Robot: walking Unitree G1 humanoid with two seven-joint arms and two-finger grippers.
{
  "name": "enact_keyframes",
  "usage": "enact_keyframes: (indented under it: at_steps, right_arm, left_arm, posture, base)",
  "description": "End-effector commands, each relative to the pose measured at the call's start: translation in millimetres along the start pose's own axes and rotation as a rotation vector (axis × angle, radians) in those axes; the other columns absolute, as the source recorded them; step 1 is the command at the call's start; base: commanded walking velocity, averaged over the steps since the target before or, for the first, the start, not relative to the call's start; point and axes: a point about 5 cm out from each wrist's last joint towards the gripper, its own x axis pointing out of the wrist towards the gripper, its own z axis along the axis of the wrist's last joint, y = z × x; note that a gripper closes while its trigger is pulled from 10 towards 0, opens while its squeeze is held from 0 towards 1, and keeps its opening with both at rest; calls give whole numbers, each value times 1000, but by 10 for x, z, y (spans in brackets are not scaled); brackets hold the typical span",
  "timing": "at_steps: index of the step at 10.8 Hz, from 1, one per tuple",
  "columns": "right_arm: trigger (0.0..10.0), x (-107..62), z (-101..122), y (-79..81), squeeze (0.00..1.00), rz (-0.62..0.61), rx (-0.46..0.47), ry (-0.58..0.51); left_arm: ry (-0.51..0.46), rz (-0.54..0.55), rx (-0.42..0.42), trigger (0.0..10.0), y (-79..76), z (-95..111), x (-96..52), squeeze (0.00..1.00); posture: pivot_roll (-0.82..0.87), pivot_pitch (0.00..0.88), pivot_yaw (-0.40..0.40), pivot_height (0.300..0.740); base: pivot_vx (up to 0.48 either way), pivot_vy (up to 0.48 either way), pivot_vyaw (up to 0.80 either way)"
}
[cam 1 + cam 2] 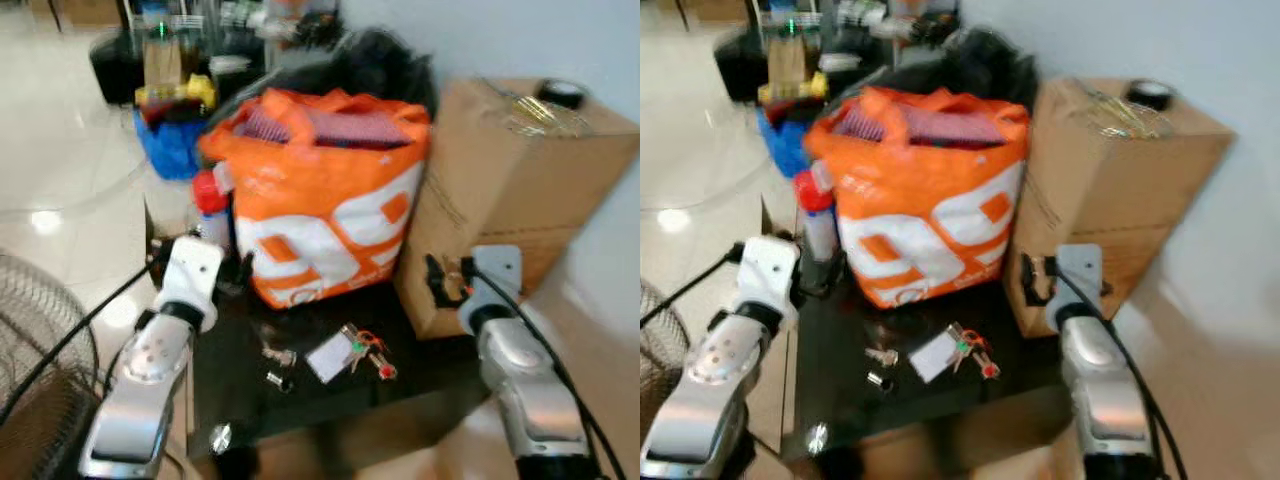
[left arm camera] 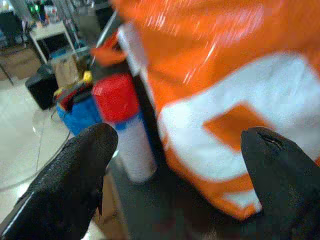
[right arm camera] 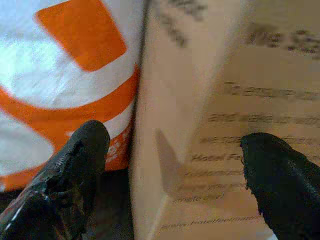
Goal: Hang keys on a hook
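Right wrist view: cardboard box [image 3: 225, 125] print too blurred to read.

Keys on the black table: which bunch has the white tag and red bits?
The bunch with the white tag, lying nearer the right claw. The smaller plain metal keys lie apart, toward the left claw, with no tag.

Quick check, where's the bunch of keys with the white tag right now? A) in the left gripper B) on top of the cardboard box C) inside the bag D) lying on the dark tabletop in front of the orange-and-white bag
D: the bunch of keys with the white tag lies on the dark tabletop just in front of the orange-and-white bag, with both grippers open and holding nothing.
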Motion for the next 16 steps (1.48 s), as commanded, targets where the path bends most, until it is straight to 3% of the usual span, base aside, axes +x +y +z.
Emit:
enact_keyframes:
  at_steps: [1,4,8,16]
  right_arm:
    - [10000,39,59,93,0,84,-28,-9]
    - [10000,34,56,21,0,33,-19,-19]
    - [10000,24,62,159,0,92,-1,-25]
    - [10000,-82,-21,46,0,-64,62,-8]
  left_arm:
    - [4,-12,13,10000,-33,8,18,0]
    - [0,8,29,10000,-34,-4,10,0]
    - [5,23,21,10000,-26,-19,-33,0]
    - [30,24,-19,10000,-10,-71,-62,0]
  posture:
    - [-36,0,-65,740]
    - [-35,0,-72,740]
    - [-33,0,-77,740]
    - [-46,0,-78,740]
  base:
    - [0,0,0]
    - [0,0,0]
    - [0,-304,553]
    - [32,-48,0]
